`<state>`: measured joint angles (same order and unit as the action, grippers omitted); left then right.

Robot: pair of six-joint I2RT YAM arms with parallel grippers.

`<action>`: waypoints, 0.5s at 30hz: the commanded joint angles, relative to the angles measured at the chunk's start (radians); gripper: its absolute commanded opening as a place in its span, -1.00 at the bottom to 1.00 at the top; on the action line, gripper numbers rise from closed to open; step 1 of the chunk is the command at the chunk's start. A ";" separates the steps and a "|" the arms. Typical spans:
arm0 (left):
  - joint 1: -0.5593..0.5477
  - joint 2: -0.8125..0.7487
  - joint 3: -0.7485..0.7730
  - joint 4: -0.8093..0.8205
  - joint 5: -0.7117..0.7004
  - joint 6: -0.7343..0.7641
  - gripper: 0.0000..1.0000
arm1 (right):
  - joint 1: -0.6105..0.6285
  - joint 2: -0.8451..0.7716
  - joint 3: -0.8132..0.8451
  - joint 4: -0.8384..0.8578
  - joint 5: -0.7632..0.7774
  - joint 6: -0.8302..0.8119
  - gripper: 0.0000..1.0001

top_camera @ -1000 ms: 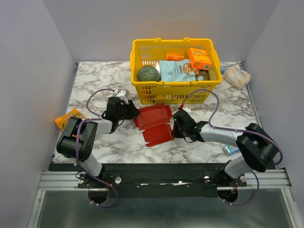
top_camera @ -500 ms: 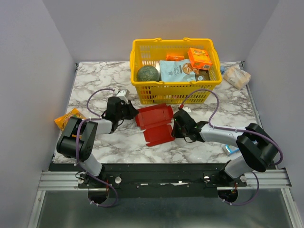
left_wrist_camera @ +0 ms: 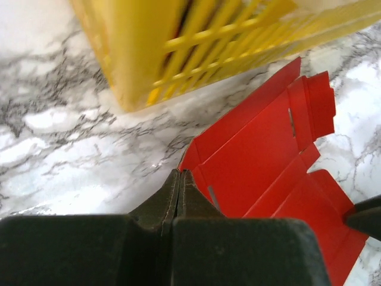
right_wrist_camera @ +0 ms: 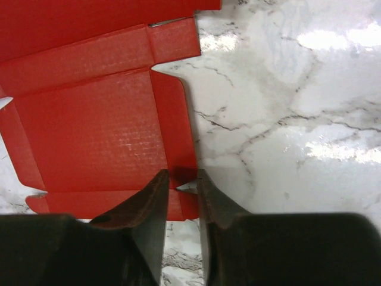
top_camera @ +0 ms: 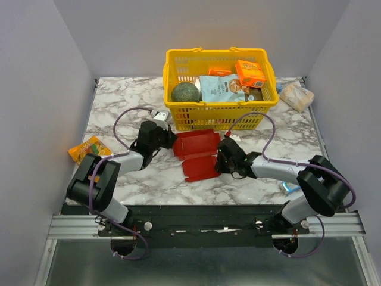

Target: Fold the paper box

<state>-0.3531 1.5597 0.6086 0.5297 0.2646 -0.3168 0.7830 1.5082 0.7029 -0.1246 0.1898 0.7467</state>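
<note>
Nearest, a small blue thing [top_camera: 290, 187] sits by the right arm, and an orange snack packet [top_camera: 86, 148] is way off left. In the middle the red paper box [top_camera: 196, 156] lies unfolded, with the yellow basket [top_camera: 178, 116] crowding in right behind it. Right gripper [right_wrist_camera: 181, 177]: jaws a crack apart, straddling the box's right edge. Left gripper [left_wrist_camera: 180, 174]: clamped fully together on the box's left corner.

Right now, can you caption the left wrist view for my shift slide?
Left gripper shut on a corner of the red paper box, yellow basket just behind.
</note>
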 commanded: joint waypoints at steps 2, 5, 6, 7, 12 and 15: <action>-0.099 -0.140 -0.064 0.000 -0.059 0.157 -1.00 | -0.007 -0.081 -0.002 -0.068 0.043 0.052 -0.05; -0.113 -0.203 -0.105 0.026 -0.057 0.179 -1.00 | -0.007 -0.201 -0.009 -0.136 0.089 0.071 0.31; -0.127 -0.217 -0.119 0.029 -0.059 0.183 -1.00 | -0.007 -0.267 -0.013 -0.150 0.097 0.069 0.46; -0.136 -0.228 -0.124 0.027 -0.065 0.189 -1.00 | -0.007 -0.305 -0.013 -0.165 0.106 0.071 0.53; -0.204 -0.286 -0.150 0.010 -0.076 0.245 -1.00 | -0.007 -0.491 -0.013 -0.273 0.125 0.079 0.73; -0.251 -0.334 -0.184 0.023 -0.103 0.268 -1.00 | -0.008 -0.569 -0.019 -0.296 0.060 0.163 0.79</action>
<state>-0.5522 1.2942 0.4736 0.5362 0.2111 -0.1219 0.7807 1.0084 0.6983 -0.3218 0.2699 0.8238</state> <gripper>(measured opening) 0.009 0.882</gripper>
